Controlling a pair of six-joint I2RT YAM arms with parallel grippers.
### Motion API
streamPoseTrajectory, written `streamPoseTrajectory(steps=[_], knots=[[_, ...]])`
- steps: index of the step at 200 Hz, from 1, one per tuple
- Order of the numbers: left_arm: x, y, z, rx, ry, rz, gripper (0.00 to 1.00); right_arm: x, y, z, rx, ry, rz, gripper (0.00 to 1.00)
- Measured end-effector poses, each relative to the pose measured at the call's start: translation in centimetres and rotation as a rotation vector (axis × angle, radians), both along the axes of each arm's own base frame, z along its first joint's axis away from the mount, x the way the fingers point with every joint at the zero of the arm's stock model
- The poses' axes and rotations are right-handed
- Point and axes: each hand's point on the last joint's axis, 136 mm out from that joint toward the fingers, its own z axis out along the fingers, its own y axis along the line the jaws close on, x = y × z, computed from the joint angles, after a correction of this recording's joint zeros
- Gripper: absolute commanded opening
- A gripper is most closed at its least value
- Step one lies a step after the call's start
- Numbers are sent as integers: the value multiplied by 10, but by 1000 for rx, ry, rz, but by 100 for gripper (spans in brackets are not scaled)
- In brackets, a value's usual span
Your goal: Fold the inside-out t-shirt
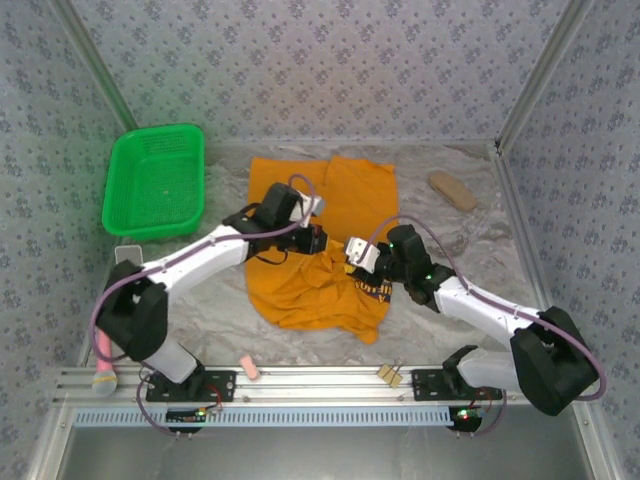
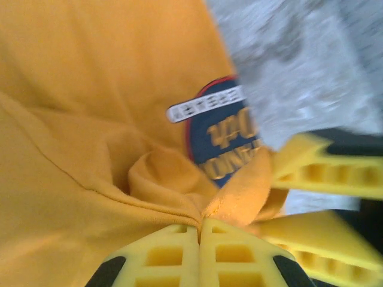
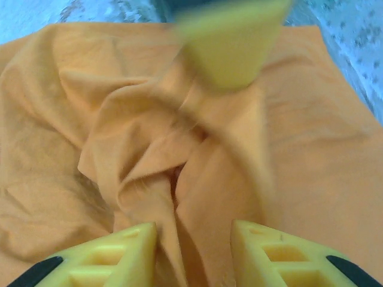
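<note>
The inside-out t-shirt [image 1: 300,285] lies crumpled in the middle of the table, orange-yellow, with a dark graphic [image 2: 224,140] with a white lettered strip [image 2: 206,103] showing. My left gripper [image 1: 316,240] is over its centre, and in the left wrist view it [image 2: 200,224] is shut on a pinched ridge of the fabric. My right gripper [image 1: 352,254] sits just to the right, facing it. In the right wrist view the right gripper [image 3: 194,239] stands open, its fingers [image 3: 119,254] astride a loose fold of the t-shirt [image 3: 149,173] without pressing it.
A green plastic basket [image 1: 155,182] stands at the back left. A tan oblong object [image 1: 452,190] lies at the back right. A pink piece [image 1: 250,368] and a clothespin [image 1: 390,375] rest on the front rail. Patterned walls close in three sides.
</note>
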Motion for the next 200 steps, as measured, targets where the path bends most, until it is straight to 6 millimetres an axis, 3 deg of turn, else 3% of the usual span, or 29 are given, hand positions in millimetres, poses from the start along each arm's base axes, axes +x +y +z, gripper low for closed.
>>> streamPoseTrajectory(steps=[9, 22, 49, 55, 69, 85, 105, 127, 145, 152, 171, 200], knots=[[0, 4, 12, -65, 50, 19, 0, -3, 1, -1, -26, -43, 44, 38], [-2, 8, 15, -129, 133, 37, 0, -6, 4, -4, -56, -103, 92, 38], [-22, 10, -10, -183, 339, 37, 3, -16, 16, -6, -93, -191, 181, 36], [-28, 9, -15, -185, 378, 31, 4, -17, 18, -5, -98, -205, 191, 32], [-35, 9, -21, -188, 428, 23, 7, -16, 18, -4, -109, -233, 205, 9], [-36, 12, -22, -187, 443, 27, 15, -18, 19, -5, -126, -253, 225, 0], [-23, 29, -27, -165, 428, 84, 37, -27, 23, -8, -146, -258, 268, 0], [-1, 62, -38, -78, 362, 198, 42, -36, 27, -7, -146, -257, 296, 0], [4, 83, -46, 31, 292, 261, 43, -36, 25, 0, -127, -268, 289, 22], [3, 86, -45, 55, 267, 259, 43, -34, 24, 3, -121, -275, 282, 25], [-8, 75, -36, 92, 180, 193, 44, -29, 20, 7, -109, -272, 254, 28], [-36, 35, -28, 126, 101, 12, 44, -19, 13, -1, -139, -250, 217, 30]])
